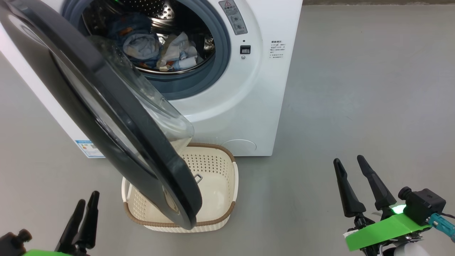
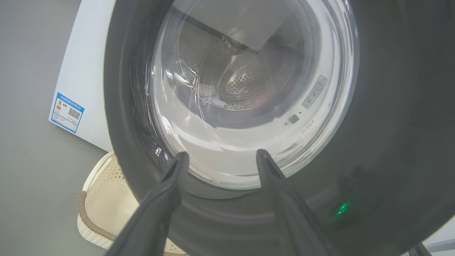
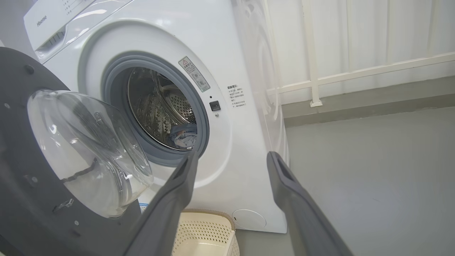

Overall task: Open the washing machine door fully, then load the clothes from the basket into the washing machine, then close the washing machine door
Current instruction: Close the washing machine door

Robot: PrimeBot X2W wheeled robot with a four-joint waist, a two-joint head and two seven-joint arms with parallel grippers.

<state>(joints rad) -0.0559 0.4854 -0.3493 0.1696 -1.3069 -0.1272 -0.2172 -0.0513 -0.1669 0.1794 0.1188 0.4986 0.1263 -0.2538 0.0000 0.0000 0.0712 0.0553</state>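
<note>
Your left gripper (image 2: pixel 221 156) points at the washing machine door (image 1: pixel 149 156), fingers wide, empty. The door's lower edge overhangs the basket (image 1: pixel 233 188); the clothes (image 1: pixel 160 49) lie in the washing machine (image 1: pixel 231 103). Your right gripper (image 1: pixel 348 160), wide and empty, has open floor (image 1: pixel 355 89) around it.

Head camera looks down on the washing machine door (image 1: pixel 135 149); both wrist cameras face it, the left closest.
</note>
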